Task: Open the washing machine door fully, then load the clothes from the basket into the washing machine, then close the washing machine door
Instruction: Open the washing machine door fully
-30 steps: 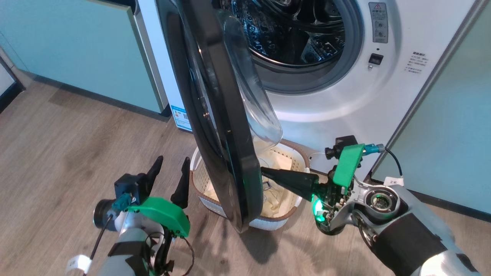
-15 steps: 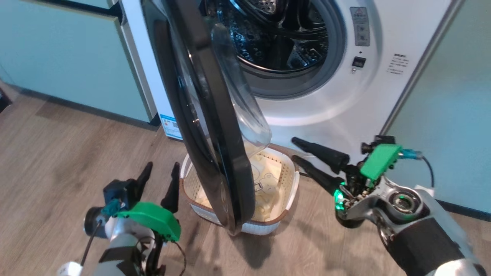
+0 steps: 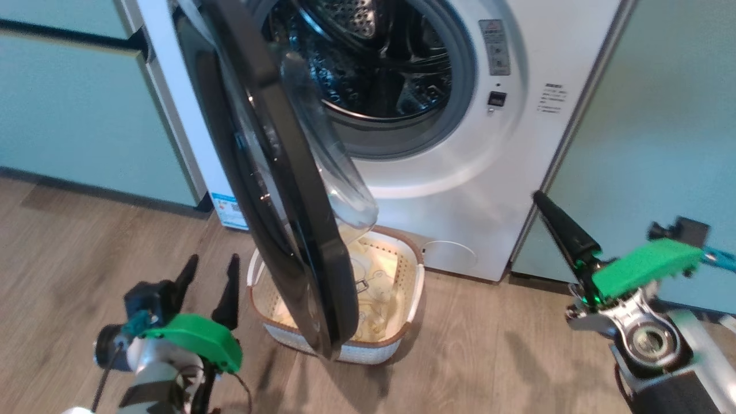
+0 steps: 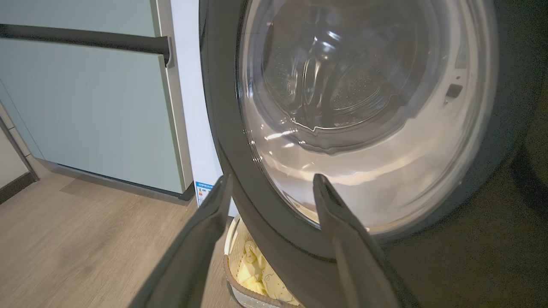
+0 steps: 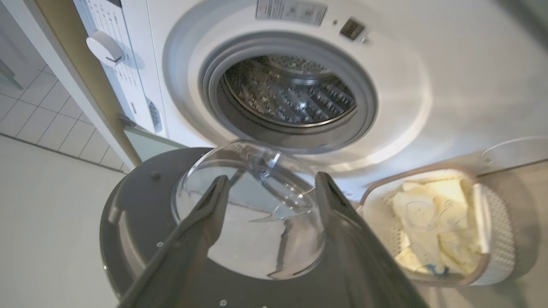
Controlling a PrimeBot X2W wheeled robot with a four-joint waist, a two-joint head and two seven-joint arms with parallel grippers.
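The washing machine [image 3: 460, 190] is showing a white front with a grey ring round its opening, and its steel drum [image 3: 368, 63] is glinting silver, dotted all over with small holes. The washing machine door [image 3: 276, 190] is gleaming glossy black around clear glass. Below the washing machine's opening, the basket [image 3: 368, 352] is showing cream-white perforated walls under a brown rim, and the clothes [image 5: 432, 218] are showing pale yellow with thin outlined faces. Flanking the washing machine, cabinet panels [image 3: 75, 115] are showing flat pale teal. The floor [image 3: 75, 241] before it is showing brown wood grain. The left pincer [image 3: 213, 258] and right pincer [image 5: 272, 177] are wearing dark fingers and bright green covers.
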